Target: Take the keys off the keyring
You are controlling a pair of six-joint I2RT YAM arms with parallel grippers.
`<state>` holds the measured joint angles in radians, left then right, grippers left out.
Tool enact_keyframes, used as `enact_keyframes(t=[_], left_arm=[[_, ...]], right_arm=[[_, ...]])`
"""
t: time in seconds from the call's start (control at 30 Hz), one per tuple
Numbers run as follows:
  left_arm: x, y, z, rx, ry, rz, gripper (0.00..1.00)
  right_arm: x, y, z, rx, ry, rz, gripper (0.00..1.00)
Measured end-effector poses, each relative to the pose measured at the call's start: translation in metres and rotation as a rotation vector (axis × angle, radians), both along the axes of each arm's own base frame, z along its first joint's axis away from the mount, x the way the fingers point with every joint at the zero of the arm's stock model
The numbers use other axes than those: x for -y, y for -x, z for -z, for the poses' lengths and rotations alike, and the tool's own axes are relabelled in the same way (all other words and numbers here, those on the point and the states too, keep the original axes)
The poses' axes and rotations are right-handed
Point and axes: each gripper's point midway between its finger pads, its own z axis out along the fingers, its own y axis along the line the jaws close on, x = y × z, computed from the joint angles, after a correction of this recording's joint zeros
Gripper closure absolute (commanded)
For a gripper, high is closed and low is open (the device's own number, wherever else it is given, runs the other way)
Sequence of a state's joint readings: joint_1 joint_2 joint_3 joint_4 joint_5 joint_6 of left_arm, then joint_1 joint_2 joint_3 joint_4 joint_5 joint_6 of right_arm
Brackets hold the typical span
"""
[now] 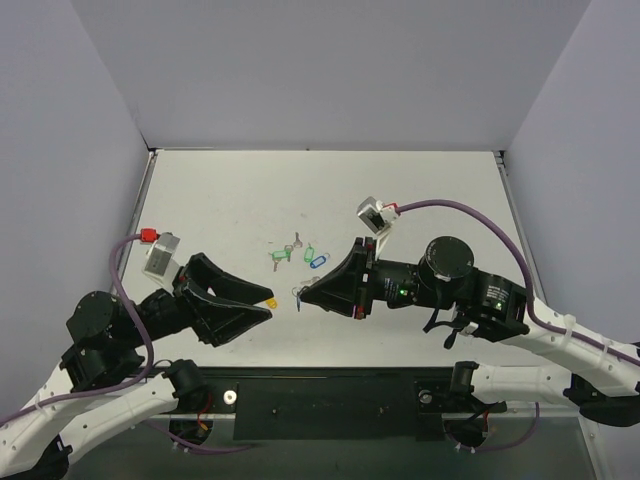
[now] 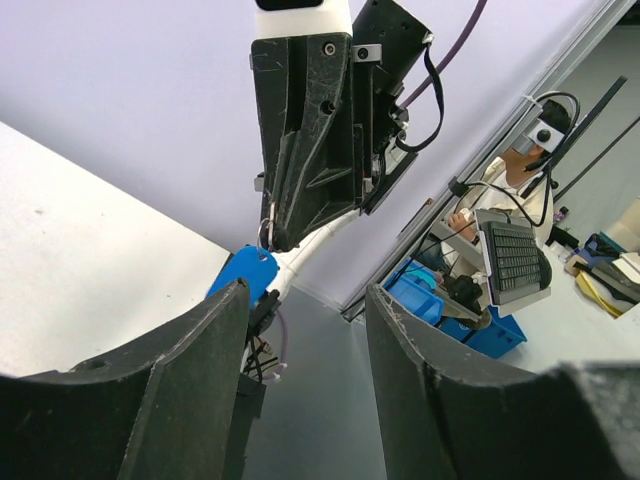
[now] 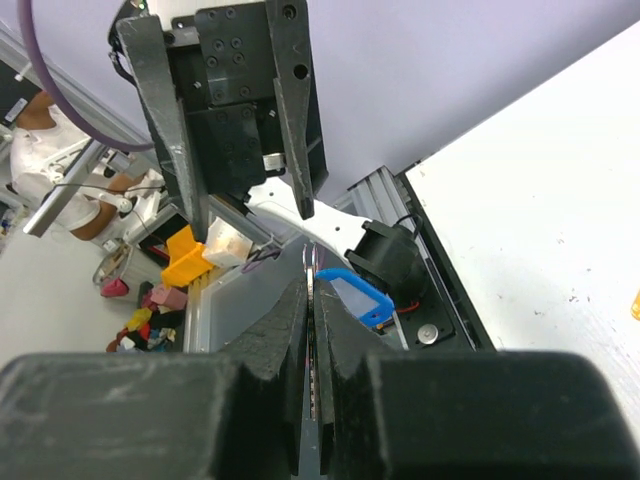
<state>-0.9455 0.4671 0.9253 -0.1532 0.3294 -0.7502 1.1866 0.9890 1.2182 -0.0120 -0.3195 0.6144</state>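
Note:
My right gripper (image 1: pixel 306 293) is shut on the thin metal keyring (image 3: pixel 312 268), seen edge-on between its fingertips (image 3: pixel 296 300). The deep-blue tag (image 3: pixel 356 296) hangs from it, high above the table. In the left wrist view the ring (image 2: pixel 266 236) and blue tag (image 2: pixel 245 273) hang from the right gripper's tip. I cannot tell the keys from the ring. My left gripper (image 1: pixel 266 306) is open and empty, facing the right gripper from a short distance. A yellow tag (image 1: pixel 270 300) lies on the table by its upper fingertip; it also shows in the right wrist view (image 3: pixel 636 305).
Two green-tagged key bunches (image 1: pixel 280 257) (image 1: pixel 308 253) and a lighter blue tag (image 1: pixel 318 262) lie on the white table (image 1: pixel 420 190) just behind the grippers. Grey walls close in the sides and back.

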Motion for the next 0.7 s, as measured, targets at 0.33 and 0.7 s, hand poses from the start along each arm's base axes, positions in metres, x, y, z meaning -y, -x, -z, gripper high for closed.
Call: enact_keyframes(t=[0.33, 0.7], left_arm=[[0.015, -0.009, 0.010, -0.003, -0.008, 0.010, 0.47], [0.019, -0.010, -0.003, 0.031, 0.033, 0.018, 0.56]], right_arm=[[-0.001, 0.002, -0.015, -0.018, -0.065, -0.009, 1.00], [-0.002, 0.007, -0.018, -0.037, -0.081, -0.034, 1.00]])
